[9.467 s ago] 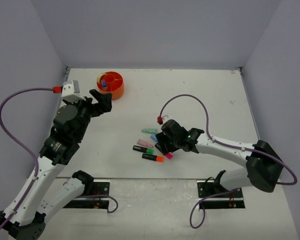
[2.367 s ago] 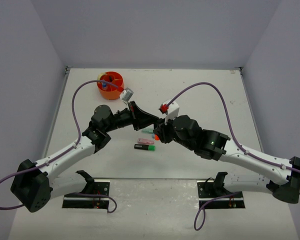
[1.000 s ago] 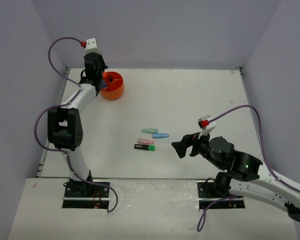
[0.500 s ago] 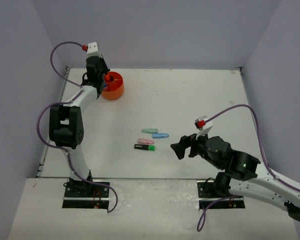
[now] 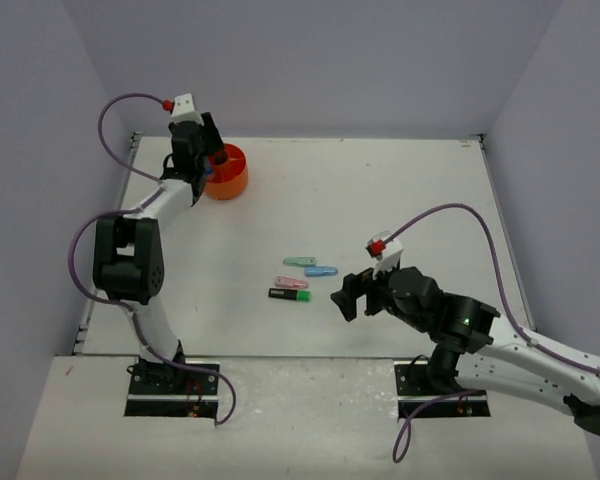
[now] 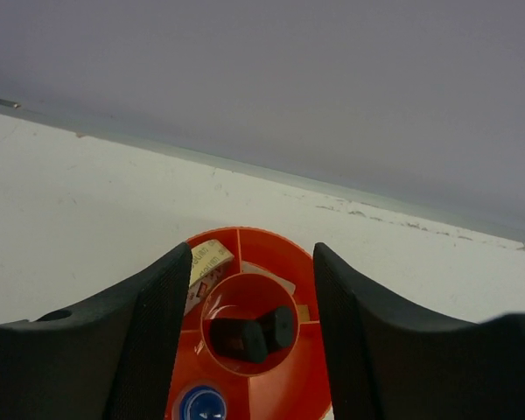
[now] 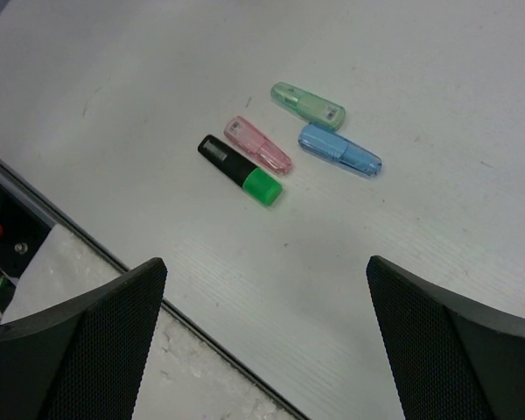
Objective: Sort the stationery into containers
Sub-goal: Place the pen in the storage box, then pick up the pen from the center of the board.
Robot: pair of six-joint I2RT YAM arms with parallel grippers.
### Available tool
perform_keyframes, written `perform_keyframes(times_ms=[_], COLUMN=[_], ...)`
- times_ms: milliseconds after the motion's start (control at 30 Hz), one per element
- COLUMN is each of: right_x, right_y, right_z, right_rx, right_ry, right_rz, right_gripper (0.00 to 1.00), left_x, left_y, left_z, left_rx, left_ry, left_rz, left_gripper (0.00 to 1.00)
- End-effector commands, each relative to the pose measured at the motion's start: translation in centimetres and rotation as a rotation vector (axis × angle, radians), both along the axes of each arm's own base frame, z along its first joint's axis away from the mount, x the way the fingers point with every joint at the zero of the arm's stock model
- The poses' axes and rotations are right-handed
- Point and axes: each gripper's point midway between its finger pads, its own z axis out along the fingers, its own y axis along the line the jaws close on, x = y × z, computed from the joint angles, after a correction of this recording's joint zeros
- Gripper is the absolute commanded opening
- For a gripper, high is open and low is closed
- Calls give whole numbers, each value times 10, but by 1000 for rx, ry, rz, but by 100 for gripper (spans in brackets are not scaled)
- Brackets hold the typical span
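Left pincer [image 6: 249,262], clenched 2 seconds ago, hangs released above the organiser [image 6: 284,245], dark pieces [image 6: 245,337] in its centre cup. Right pincer [image 7: 267,280] gapes empty over 1 green-tipped highlighter [image 7: 240,171] and 3 pastel pieces [image 7: 339,150] on the tabletop [image 7: 437,79]

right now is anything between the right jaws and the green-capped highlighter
Nothing visible. Only bare table lies between the open right jaws and the green-capped highlighter. The pink piece lies alongside it on the far side, with the blue piece and mint piece beyond, none in the approach.
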Motion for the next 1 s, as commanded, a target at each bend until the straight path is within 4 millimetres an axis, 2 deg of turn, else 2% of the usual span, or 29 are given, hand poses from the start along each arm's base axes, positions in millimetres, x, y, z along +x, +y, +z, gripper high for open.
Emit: perform_keyframes(times_ms=[0, 33, 100, 133, 200, 267, 333, 400, 467, 633, 800, 967], right_x=[-10, -10, -4, 1, 13, 21, 29, 39, 49, 68, 64, 59], right_y=[37, 46, 59, 64, 78, 93, 107, 115, 118, 129, 131, 128], right_z=[-8, -27, -42, -59, -62, -73, -85, -95, -107, -127, -148, -159], right_rx=[-59, -136, -230, -305, -368, -426, -477, -522, -572, -652, -683, -697], right_ry=[23, 46, 76, 100, 109, 149, 170, 193, 221, 255, 318, 356], right_rz=[194, 244, 281, 291, 304, 345, 394, 421, 435, 438, 462, 466], right_gripper=[98, 97, 93, 91, 90, 85, 80, 74, 64, 50, 46, 44], left_x=[-30, -48, -78, -101, -144, -195, -220, -252, -264, -287, -298, -299], left_y=[8, 9, 12, 11, 3, -13, -22, -30, -30, -28, -25, -31], left_z=[126, 150, 182, 200, 219, 218, 209, 182, 165, 139, 128, 121], left_rx=[-110, -167, -245, -297, -358, -422, -453, -454, -418, -279, -207, -207], left_ry=[-234, -248, -272, -287, -322, -350, -358, -342, -298, -190, -146, -134], left_rz=[36, 47, 62, 57, -11, -127, -187, -251, -260, -282, -285, -311], left_gripper=[63, 69, 81, 88, 96, 100, 100, 100, 100, 100, 100, 100])
